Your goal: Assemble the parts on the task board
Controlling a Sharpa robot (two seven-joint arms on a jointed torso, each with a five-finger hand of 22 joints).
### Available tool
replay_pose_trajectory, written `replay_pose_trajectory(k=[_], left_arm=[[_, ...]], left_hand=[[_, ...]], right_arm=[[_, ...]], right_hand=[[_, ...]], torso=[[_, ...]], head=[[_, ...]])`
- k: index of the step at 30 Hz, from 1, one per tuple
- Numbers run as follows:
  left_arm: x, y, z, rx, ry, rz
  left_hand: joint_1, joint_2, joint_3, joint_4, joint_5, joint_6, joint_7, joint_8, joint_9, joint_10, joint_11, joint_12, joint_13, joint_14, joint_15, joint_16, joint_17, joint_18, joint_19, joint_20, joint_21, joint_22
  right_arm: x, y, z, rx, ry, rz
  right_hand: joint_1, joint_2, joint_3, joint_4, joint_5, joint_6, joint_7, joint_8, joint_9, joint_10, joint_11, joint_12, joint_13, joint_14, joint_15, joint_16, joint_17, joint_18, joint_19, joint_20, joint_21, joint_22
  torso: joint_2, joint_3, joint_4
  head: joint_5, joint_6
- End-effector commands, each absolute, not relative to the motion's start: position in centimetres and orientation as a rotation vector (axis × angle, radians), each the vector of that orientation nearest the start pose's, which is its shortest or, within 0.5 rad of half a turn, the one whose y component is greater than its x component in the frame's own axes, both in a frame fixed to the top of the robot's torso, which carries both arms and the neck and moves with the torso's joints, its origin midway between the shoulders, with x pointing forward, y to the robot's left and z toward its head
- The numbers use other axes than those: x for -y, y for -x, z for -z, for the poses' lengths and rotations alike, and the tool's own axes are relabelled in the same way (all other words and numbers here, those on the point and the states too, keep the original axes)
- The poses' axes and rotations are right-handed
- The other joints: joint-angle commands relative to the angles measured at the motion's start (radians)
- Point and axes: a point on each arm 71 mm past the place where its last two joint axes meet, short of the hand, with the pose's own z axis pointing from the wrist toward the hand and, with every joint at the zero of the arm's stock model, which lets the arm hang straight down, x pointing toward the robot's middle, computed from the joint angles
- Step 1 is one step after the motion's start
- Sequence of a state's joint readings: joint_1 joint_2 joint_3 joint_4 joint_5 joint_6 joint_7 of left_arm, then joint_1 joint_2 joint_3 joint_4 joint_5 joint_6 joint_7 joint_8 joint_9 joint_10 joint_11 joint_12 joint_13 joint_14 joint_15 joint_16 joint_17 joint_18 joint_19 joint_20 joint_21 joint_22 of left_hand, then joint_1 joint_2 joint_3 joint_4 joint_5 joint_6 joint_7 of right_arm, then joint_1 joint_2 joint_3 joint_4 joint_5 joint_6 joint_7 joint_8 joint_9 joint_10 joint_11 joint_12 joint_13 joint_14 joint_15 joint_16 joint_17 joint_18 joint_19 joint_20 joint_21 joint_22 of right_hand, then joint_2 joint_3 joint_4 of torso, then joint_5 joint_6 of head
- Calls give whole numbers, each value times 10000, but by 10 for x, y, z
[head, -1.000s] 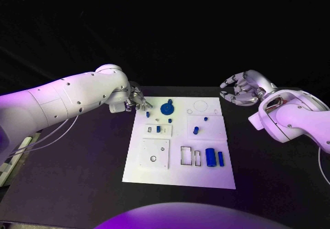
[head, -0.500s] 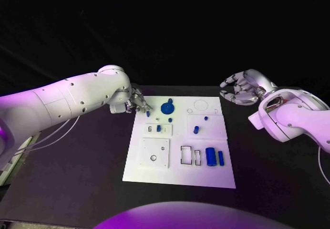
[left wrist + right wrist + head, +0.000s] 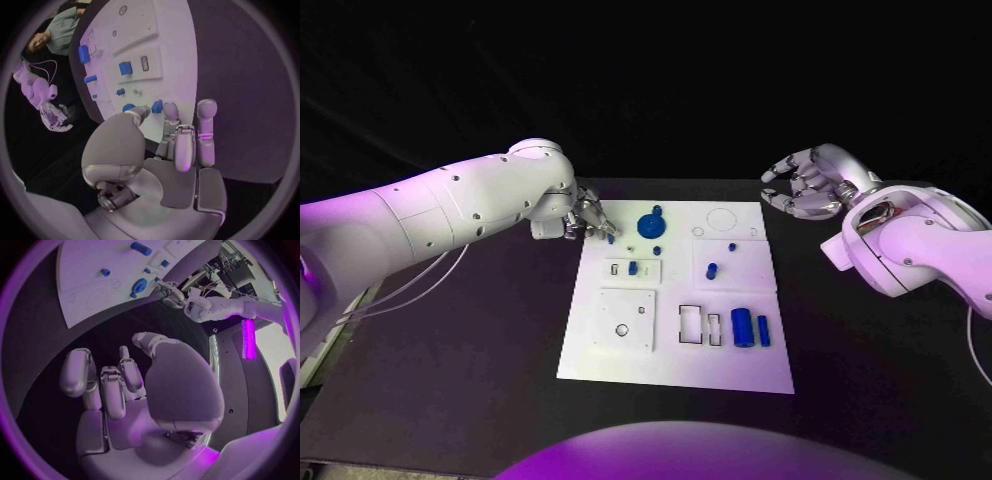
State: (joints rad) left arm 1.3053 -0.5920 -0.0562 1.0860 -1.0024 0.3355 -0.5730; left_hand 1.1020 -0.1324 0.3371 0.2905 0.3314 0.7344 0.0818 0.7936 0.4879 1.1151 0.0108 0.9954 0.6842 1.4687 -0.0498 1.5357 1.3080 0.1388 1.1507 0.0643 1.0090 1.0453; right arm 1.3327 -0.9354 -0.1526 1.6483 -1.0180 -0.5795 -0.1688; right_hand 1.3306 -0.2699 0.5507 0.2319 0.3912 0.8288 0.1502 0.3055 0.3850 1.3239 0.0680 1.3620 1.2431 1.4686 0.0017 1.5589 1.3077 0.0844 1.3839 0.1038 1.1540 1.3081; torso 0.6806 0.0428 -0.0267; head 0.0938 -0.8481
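Left robot hand (image 3: 586,218) now nearer task board (image 3: 678,355) corner.

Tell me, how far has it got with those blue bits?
Early, I think. Several blue pieces already lie or stand on the white board. The left hand reaches a small blue piece at the board's far corner. The right hand hovers empty. Some outlined slots remain unfilled.

We see white task board (image 3: 678,345) flat on table, w/ blue parts: small peg (image 3: 610,239) right at left hand (image 3: 584,218) fingertips, round knobbed piece (image 3: 651,227) just beyond it, two cylinders (image 3: 750,329) well away, near board's nearer end.
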Motion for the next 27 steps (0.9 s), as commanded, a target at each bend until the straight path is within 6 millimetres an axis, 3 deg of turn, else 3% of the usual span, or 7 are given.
replay_pose_trajectory(k=[1,6,20,23,27], left_arm=[[-219,-556,210,-24341,2729,2360],[-218,-556,210,-24191,2858,2483],[-217,-557,209,-24028,3217,2735],[-217,-557,209,-24018,3246,2741],[-217,-557,208,-23976,3287,2788]], left_hand=[[125,33,85,-11,36,33,-19,56,12,-57,-39,70,-7,683,42,-8,1542,54,-40,43,-59,17],[408,185,277,-11,-244,17,-38,100,25,-24,-54,153,24,693,28,10,1576,49,-17,31,-54,71],[840,328,677,-37,-474,-2,-80,205,63,40,-93,289,87,710,-2,34,1623,47,19,5,-52,141],[987,346,865,-37,-718,-8,-89,259,82,50,-102,331,97,706,-10,32,1610,47,20,-3,-68,160],[1332,342,1457,-63,-1275,111,-191,679,266,207,-191,612,348,714,-67,45,1633,55,41,-54,-86,224]], right_arm=[[227,-475,150,-15716,-3417,-7400],[227,-475,150,-15721,-3418,-7403],[226,-476,150,-15672,-3450,-7396],[226,-476,150,-15682,-3450,-7389],[226,-477,150,-15710,-3448,-7376]], right_hand=[[-88,-27,32,-38,26,-75,20,42,14,-67,-4,-31,-6,898,-60,-58,2211,113,-58,-41,-54,100],[-88,-27,32,-38,26,-75,20,42,14,-67,-4,-31,-6,898,-60,-58,2211,113,-58,-41,-54,100],[-112,-8,45,-34,28,-57,16,58,22,-75,-7,-38,-18,890,-61,-70,2185,119,-74,-40,-89,83],[-116,-4,48,-33,30,-53,15,61,23,-73,-7,-37,-15,889,-61,-71,2182,119,-73,-40,-87,84],[-116,-4,48,-33,30,-53,15,61,23,-73,-7,-37,-15,889,-61,-71,2182,119,-73,-40,-87,84]], torso=[[-1,-2,5],[1,-4,0],[3,6,2],[3,7,2],[-1,3,5]], head=[[-40,-13],[-35,-28],[-18,-102],[-12,-115],[-10,-124]])
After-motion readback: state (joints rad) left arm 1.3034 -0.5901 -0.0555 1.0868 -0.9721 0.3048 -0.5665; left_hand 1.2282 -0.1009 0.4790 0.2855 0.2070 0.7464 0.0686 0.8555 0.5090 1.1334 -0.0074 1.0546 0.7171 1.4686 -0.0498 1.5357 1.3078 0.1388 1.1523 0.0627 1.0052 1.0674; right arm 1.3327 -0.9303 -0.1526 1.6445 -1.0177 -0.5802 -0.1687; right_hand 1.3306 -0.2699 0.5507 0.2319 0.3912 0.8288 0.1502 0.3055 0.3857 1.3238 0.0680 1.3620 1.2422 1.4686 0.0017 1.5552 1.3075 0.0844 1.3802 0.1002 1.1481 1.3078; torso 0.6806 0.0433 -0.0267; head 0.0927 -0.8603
